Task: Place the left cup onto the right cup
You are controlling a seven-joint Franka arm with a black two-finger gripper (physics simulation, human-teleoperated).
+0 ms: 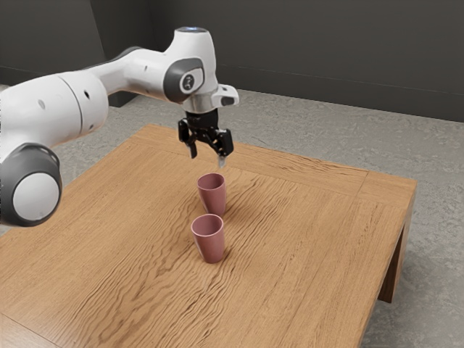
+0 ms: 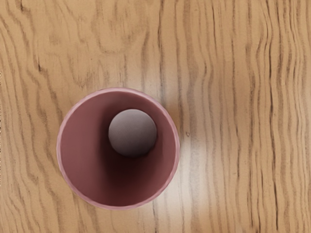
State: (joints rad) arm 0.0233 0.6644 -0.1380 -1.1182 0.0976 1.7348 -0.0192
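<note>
Two dusty-pink cups stand upright on the wooden table (image 1: 304, 239). The farther cup (image 1: 212, 193) sits just below my gripper (image 1: 207, 155), which hovers a short way above its rim with the fingers spread open and nothing between them. The nearer cup (image 1: 208, 237) stands a little in front of it, toward the table's near edge, apart from the first. In the wrist view I look straight down into a pink cup (image 2: 118, 148), its pale bottom visible, with bare wood grain (image 2: 243, 97) around it.
The table's flush border runs along the far edge (image 1: 290, 161). Grey floor lies beyond. My white arm (image 1: 87, 94) comes in from the exterior view's left.
</note>
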